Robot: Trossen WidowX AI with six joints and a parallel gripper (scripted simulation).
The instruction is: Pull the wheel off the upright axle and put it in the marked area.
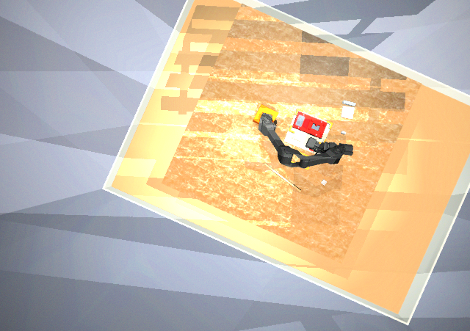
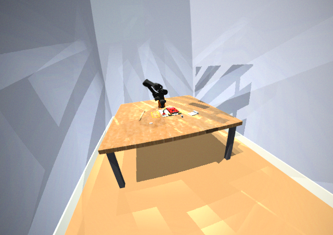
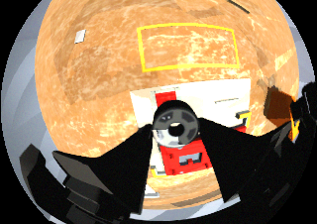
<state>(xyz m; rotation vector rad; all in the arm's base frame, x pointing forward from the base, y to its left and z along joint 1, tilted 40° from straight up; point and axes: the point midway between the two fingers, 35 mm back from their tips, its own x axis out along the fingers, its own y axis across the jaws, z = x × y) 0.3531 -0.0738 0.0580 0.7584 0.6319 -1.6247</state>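
Observation:
In the wrist view the grey wheel [image 3: 174,127] with a dark hub sits between my two black fingers, and my gripper [image 3: 176,135] [image 1: 313,144] is shut on it. Below it are a white base plate [image 3: 147,105] [image 1: 297,139] and a red block [image 3: 180,159] [image 1: 311,125]. The axle is hidden under the wheel, and I cannot tell whether it is still in the hub. The marked area is a yellow outlined rectangle [image 3: 141,49] [image 2: 152,115] on the wooden table [image 2: 166,131], beyond the plate and apart from the wheel.
The arm's base stands on an orange block [image 1: 265,111]. A thin stick [image 1: 283,175] [image 2: 141,115] lies past the marked area. A small white cube [image 1: 323,182] [image 3: 79,36], another small cube [image 1: 343,132] and a white flat piece [image 1: 348,110] [image 2: 192,113] lie on the table.

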